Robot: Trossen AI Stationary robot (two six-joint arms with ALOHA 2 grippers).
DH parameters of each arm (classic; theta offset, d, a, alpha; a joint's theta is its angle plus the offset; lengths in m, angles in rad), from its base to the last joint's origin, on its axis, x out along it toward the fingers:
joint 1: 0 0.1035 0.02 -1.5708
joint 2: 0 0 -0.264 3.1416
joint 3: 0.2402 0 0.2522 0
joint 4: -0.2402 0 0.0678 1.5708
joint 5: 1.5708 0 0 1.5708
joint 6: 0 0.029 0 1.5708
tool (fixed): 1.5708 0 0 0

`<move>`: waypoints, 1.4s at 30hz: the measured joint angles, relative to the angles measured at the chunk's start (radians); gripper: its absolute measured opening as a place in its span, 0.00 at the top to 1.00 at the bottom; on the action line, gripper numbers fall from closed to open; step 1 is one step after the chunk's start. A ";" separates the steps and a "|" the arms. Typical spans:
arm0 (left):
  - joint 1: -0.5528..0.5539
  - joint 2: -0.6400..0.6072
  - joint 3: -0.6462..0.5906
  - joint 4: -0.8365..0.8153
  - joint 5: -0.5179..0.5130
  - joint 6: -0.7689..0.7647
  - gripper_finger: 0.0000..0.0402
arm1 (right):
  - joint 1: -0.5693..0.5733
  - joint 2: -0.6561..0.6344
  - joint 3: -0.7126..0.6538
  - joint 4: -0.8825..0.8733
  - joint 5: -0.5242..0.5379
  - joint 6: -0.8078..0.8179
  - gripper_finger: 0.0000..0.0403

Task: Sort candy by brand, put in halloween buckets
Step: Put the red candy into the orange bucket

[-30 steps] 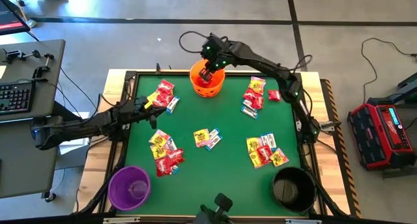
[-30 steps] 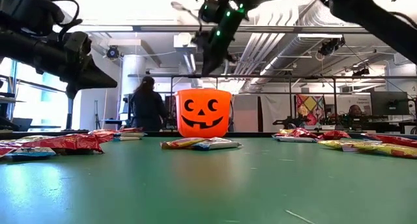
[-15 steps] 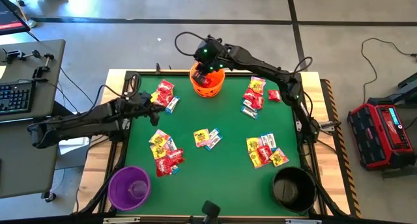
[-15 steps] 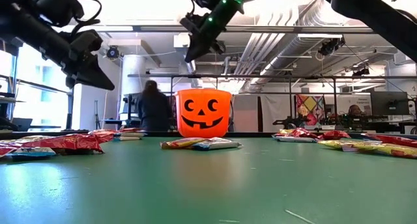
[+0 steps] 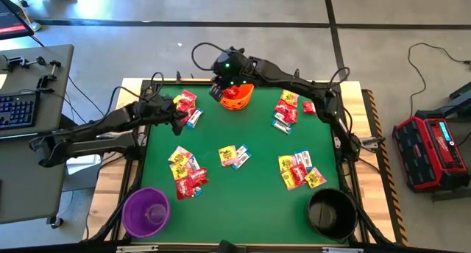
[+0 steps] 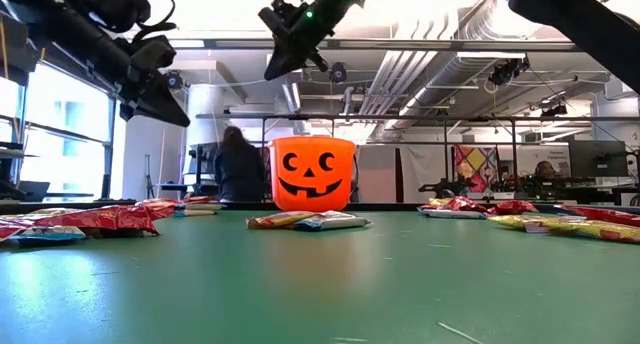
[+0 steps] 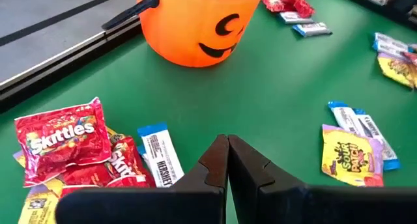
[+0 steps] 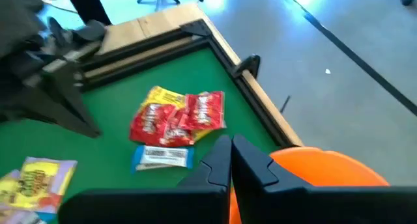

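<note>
The orange pumpkin-face bucket (image 5: 238, 97) stands on its base near the table's far edge. The purple bucket (image 5: 147, 211) stands at the near left corner and the black bucket (image 5: 331, 212) at the near right corner. Red, yellow and white-blue candy packets lie flat in several piles; the far-left pile (image 5: 185, 106) shows a red Skittles packet (image 7: 62, 138) and a white-blue Hershey's bar (image 7: 159, 154). My left gripper (image 7: 228, 154) hovers shut beside this pile, holding nothing. My right gripper (image 8: 231, 154) is shut and empty, raised just left of the orange bucket's rim (image 8: 319, 164).
Other candy piles lie at the near left (image 5: 184, 172), the middle (image 5: 234, 156), the far right (image 5: 288, 107) and the near right (image 5: 299, 170). A raised black frame (image 5: 147, 87) edges the green mat. A person (image 6: 238, 169) stands in the room beyond.
My right gripper has moved from above the orange bucket toward the table's left and risen. My left gripper has risen slightly beside the far-left candy pile. No candy or bucket has shifted.
</note>
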State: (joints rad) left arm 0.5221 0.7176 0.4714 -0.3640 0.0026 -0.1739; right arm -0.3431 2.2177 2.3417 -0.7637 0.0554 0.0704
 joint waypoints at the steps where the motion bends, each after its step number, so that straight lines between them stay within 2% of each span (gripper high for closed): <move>1: 0.008 0.012 0.013 -0.008 0.006 0.006 1.00 | 0.008 0.000 0.000 0.005 0.009 0.001 1.00; 8: 0.056 0.062 0.068 -0.036 0.025 0.056 1.00 | 0.065 0.008 -0.003 0.070 0.049 0.033 1.00; 18: 0.105 0.063 0.074 -0.042 0.154 0.083 1.00 | 0.138 -0.069 -0.304 0.339 0.028 0.069 1.00; 25: 0.107 0.063 0.074 -0.077 0.156 0.096 1.00 | 0.166 -0.287 -0.601 0.476 0.028 0.116 1.00; 34: 0.107 0.067 0.074 -0.117 0.153 0.100 1.00 | 0.190 -0.640 -1.068 0.610 0.126 0.209 1.00; 38: 0.107 0.084 0.074 -0.149 0.141 0.099 1.00 | 0.222 -0.739 -1.203 0.645 0.173 0.271 1.00; 42: 0.105 0.126 0.074 -0.185 0.114 0.085 1.00 | 0.255 -0.785 -1.282 0.680 0.200 0.307 1.00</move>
State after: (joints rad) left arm 0.6267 0.8435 0.5449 -0.5489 0.1167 -0.0893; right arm -0.0879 1.4329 1.0597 -0.0836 0.2553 0.3773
